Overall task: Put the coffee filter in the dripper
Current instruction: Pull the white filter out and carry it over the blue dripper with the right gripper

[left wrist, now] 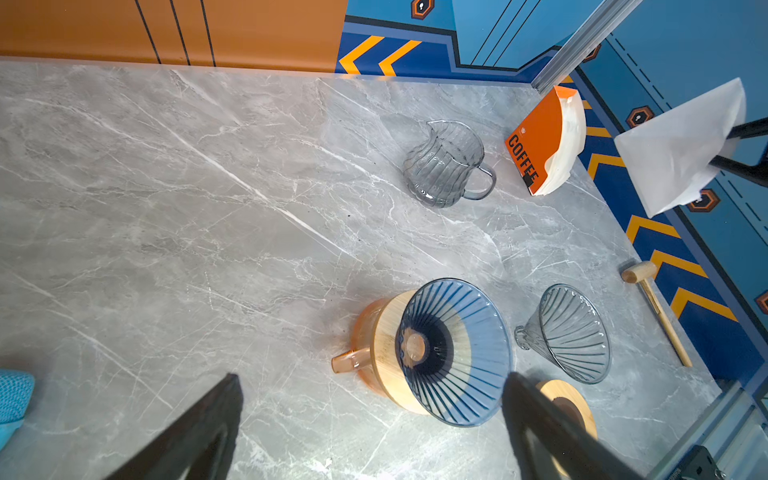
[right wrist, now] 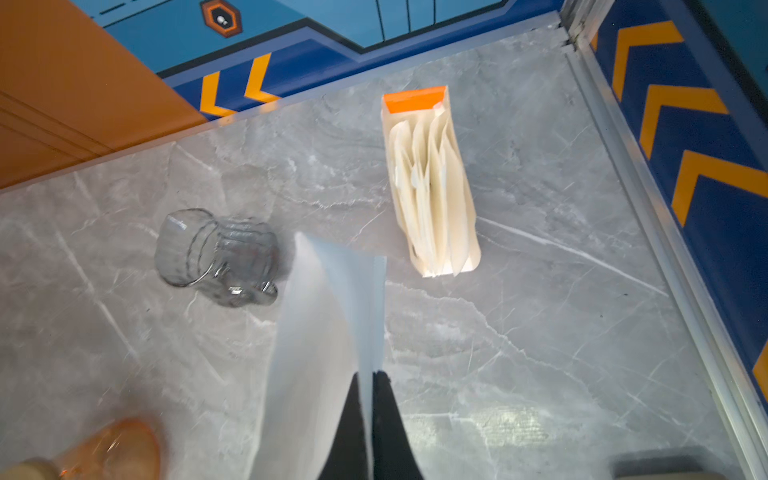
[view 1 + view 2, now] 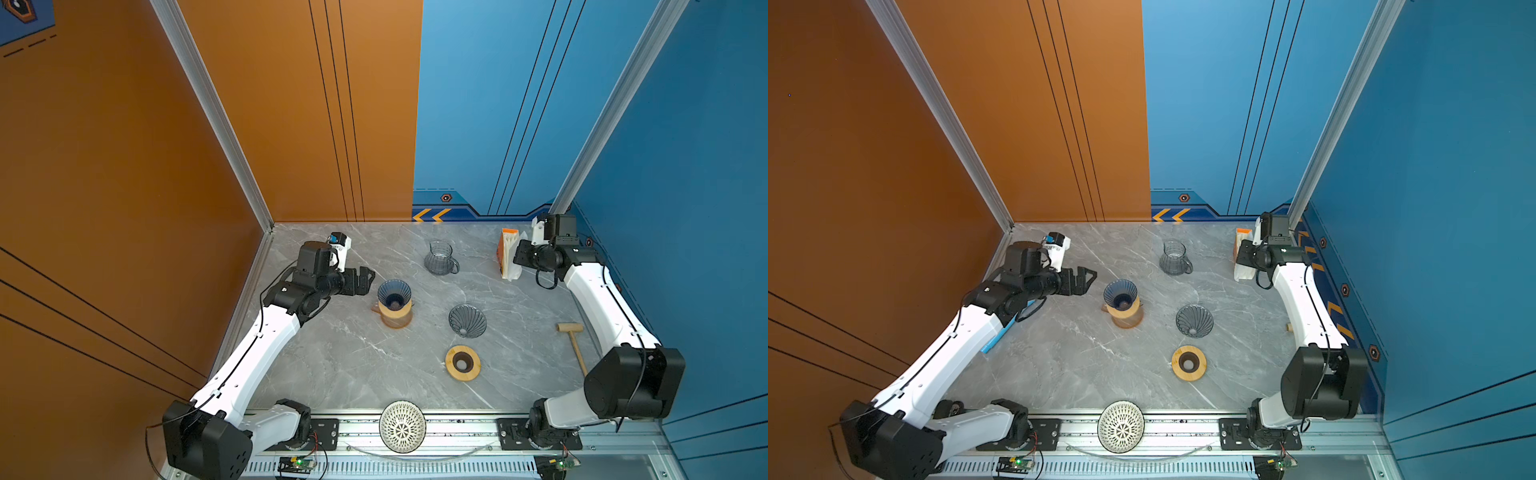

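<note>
The right hand point(image 2: 371, 376) pinches a white paper filter point(image 2: 320, 332); the left hand point(image 3: 362, 280) is wide open beside the dripper point(image 3: 394, 291).

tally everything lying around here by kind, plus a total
glass drippers: 2
glass jugs: 2
wooden rings: 2
filter box: 1
paper filter, out of the box: 1
wooden mallet: 1
white mesh cone: 1
blue cloth: 1
total: 11
</note>
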`<act>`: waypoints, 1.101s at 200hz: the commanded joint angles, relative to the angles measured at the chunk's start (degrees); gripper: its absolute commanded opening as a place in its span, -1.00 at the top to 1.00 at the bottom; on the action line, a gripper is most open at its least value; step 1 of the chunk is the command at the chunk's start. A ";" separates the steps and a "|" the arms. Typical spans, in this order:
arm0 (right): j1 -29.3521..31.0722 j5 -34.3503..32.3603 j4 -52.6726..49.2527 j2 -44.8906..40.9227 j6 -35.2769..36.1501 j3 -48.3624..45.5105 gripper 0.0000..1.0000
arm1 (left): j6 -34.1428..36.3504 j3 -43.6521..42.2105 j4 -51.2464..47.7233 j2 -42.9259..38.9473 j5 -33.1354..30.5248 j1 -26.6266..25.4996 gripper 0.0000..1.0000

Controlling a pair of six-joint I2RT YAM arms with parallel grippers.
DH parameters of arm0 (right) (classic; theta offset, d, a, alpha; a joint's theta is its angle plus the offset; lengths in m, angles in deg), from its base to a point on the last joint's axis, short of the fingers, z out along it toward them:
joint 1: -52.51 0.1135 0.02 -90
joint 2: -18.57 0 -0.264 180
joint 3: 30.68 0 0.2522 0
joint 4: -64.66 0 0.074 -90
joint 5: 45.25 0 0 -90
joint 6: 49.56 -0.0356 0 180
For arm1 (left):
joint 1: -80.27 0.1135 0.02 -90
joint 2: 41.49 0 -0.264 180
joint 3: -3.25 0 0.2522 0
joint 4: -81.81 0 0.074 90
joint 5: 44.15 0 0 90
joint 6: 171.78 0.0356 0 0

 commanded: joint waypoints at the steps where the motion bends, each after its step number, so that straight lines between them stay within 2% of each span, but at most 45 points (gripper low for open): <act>1: 1.41 4.63 -6.72 -3.29 0.53 2.33 1.00 | 0.35 0.68 -0.64 -1.52 1.69 0.12 -0.96; 42: 4.65 12.60 -13.37 -4.44 0.68 6.76 1.00 | -0.12 0.69 -0.67 -2.48 3.15 0.12 -0.96; 82: 13.99 14.45 -18.51 -1.64 1.41 12.77 1.00 | -0.52 0.38 -0.79 -4.37 4.08 0.08 -0.96; 111: 22.20 13.17 -20.09 2.64 0.73 18.03 1.00 | -0.79 -0.14 -1.51 -5.28 4.30 0.07 -0.96; 140: 29.00 11.89 -21.23 7.82 -3.66 24.14 1.00 | -0.88 0.33 -3.55 -5.63 3.63 0.23 -0.96; 157: 32.79 9.61 -23.64 11.33 -3.87 30.20 1.00 | -1.36 0.99 -4.88 -5.46 3.62 0.38 -0.96; 184: 36.02 6.90 -28.21 16.76 -5.95 37.24 1.00 | -2.94 1.25 -5.73 -5.55 4.37 0.43 -0.98; 220: 38.60 6.52 -34.15 23.35 -10.50 44.02 1.00 | -4.13 2.25 -6.57 -5.33 4.94 0.49 -0.98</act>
